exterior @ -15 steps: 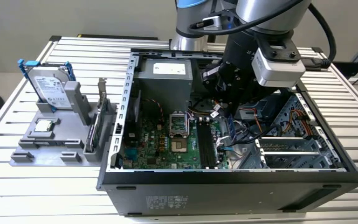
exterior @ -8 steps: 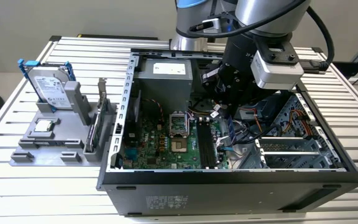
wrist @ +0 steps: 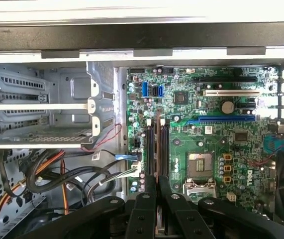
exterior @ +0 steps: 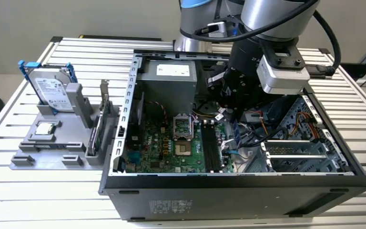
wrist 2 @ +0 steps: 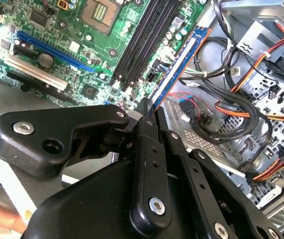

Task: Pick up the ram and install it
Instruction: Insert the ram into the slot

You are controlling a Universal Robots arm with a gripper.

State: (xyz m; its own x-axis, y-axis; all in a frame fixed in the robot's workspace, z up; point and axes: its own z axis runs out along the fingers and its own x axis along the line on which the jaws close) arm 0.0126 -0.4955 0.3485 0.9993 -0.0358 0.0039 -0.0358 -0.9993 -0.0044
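The ram (wrist 2: 181, 59) is a long thin board, seen nearly edge-on, with a gold contact edge. My gripper (wrist 2: 146, 107) is shut on one end of it, inside the open computer case (exterior: 116, 157). In the first wrist view the ram (wrist: 156, 144) shows as a thin line running out from the gripper (wrist: 156, 181), lined up along the black memory slots (wrist: 164, 149) of the green motherboard (wrist: 216, 144). It hangs over those slots (wrist 2: 146, 35); I cannot tell whether it touches them. In the exterior view the arm's wrist (exterior: 234, 90) reaches down just behind the slots (exterior: 208, 148).
Bundles of black, orange and red cables (wrist 2: 241, 99) and the metal drive cage (exterior: 297, 152) crowd one side of the slots. The processor socket (wrist: 200, 164) lies on the other side. Outside the case a grey fixture (exterior: 49, 148) holds a hard drive (exterior: 49, 88) and an upright card (exterior: 97, 129).
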